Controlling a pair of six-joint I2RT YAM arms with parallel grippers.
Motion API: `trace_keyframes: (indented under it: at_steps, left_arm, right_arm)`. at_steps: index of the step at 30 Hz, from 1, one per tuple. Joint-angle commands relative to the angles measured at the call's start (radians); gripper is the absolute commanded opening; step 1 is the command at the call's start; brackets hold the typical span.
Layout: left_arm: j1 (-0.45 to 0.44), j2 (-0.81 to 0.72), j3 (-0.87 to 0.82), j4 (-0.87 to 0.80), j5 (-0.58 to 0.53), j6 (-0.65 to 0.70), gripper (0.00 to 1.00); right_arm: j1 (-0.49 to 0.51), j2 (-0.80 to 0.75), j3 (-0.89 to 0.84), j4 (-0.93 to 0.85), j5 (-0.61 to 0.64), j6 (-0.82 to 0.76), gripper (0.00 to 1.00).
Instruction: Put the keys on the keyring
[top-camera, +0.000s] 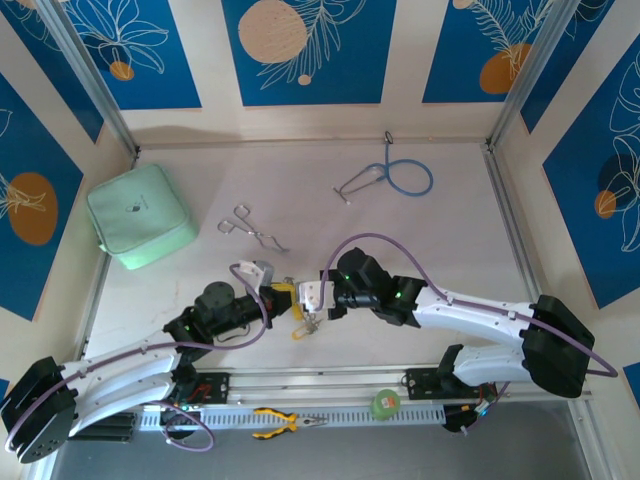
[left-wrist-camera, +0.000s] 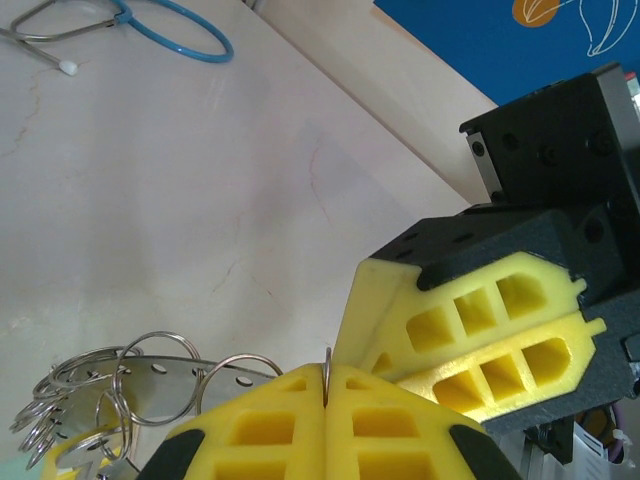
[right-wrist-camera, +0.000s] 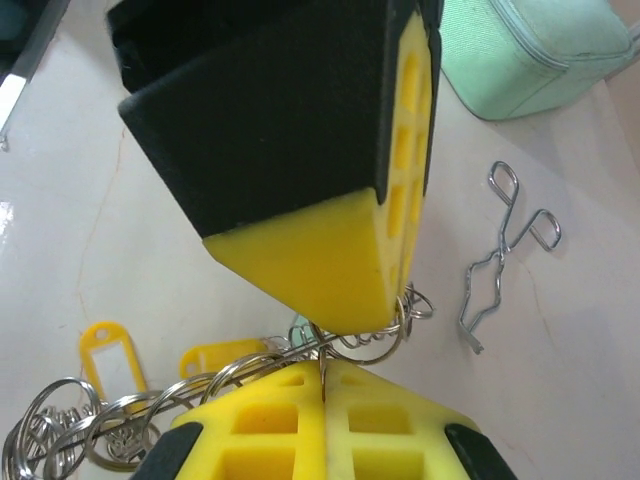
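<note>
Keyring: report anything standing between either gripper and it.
Nothing visible does. The left gripper and the right gripper are each shut on a thin wire loop of the keyring, meeting tip to tip. The yellow-tagged keys lie close beside its rings, with nothing between.

Silvery keyring (left-wrist-camera: 165, 372), rim fringed with loops, yellow-headed keys (right-wrist-camera: 105, 355) just beside
</note>
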Motion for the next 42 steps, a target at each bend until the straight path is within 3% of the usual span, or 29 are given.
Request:
trace_keyframes:
  at_steps: [1, 14, 34, 42]
  left_arm:
    - [0.000, 0.005, 0.022, 0.010, 0.023, 0.017, 0.00]
    - [0.000, -0.002, 0.016, 0.013, 0.025, 0.019, 0.00]
    - [0.001, 0.004, 0.019, 0.015, 0.026, 0.022, 0.00]
    - [0.000, 0.013, -0.016, 0.109, 0.038, 0.084, 0.00]
  right_arm:
    - [0.005, 0.000, 0.033, 0.014, -0.043, 0.026, 0.00]
    - [-0.005, -0.023, 0.022, 0.048, 0.058, 0.038, 0.00]
    - [-0.001, -0.014, 0.030, 0.037, -0.069, 0.117, 0.00]
    - [-0.021, -0.040, 0.022, 0.005, -0.121, 0.134, 0.00]
